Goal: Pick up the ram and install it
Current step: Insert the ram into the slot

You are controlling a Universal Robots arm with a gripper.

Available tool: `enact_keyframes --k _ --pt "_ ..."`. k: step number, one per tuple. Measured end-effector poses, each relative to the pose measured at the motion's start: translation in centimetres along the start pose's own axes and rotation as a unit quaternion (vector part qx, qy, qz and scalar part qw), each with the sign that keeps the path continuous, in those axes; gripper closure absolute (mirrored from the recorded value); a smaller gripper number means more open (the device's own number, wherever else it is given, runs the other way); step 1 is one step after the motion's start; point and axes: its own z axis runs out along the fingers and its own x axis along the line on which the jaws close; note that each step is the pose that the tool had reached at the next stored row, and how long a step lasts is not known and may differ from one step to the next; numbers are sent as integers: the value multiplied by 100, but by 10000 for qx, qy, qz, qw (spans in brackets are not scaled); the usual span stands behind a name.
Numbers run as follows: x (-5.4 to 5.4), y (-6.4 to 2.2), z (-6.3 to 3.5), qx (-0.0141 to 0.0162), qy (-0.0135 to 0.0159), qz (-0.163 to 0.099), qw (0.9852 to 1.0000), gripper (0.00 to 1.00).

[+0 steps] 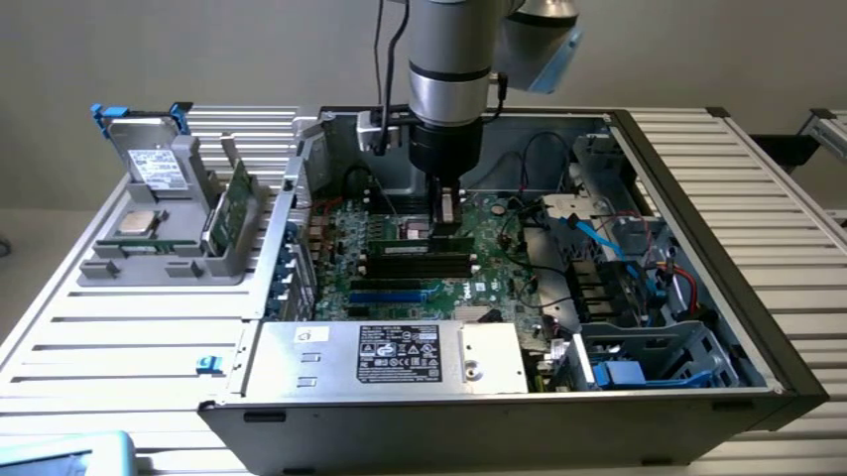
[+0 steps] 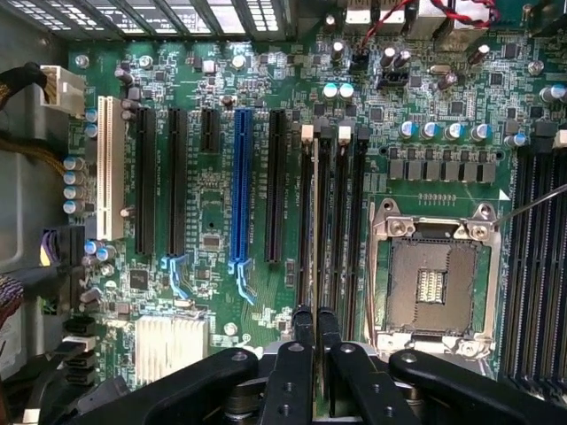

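Note:
The ram (image 1: 397,248) is a narrow green stick with a small white label, standing on edge over the motherboard's black slots (image 1: 421,266) inside the open computer case. My gripper (image 1: 450,230) comes straight down onto its end nearer the exterior view's right and is shut on it. In the wrist view the ram (image 2: 316,221) is seen edge-on as a thin pale line running along the black slots (image 2: 341,221), pinched between my black fingertips (image 2: 304,320); the gripper (image 2: 315,317) is closed around it. Whether the stick is seated in a slot cannot be told.
The motherboard (image 2: 213,204) carries an empty processor socket (image 2: 434,283) beside the slots. A silver power supply (image 1: 384,354) lies at the case front, cables and a drive cage (image 1: 649,357) at the exterior view's right. A grey holder (image 1: 166,263) outside holds a silver chip (image 1: 139,220), a boxy drive (image 1: 159,164) and another green board (image 1: 232,208).

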Motion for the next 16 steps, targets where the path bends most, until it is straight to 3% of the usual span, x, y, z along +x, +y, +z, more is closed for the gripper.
enact_keyframes --k 16 --pt "19 16 41 -7 -8 92 10000 87"
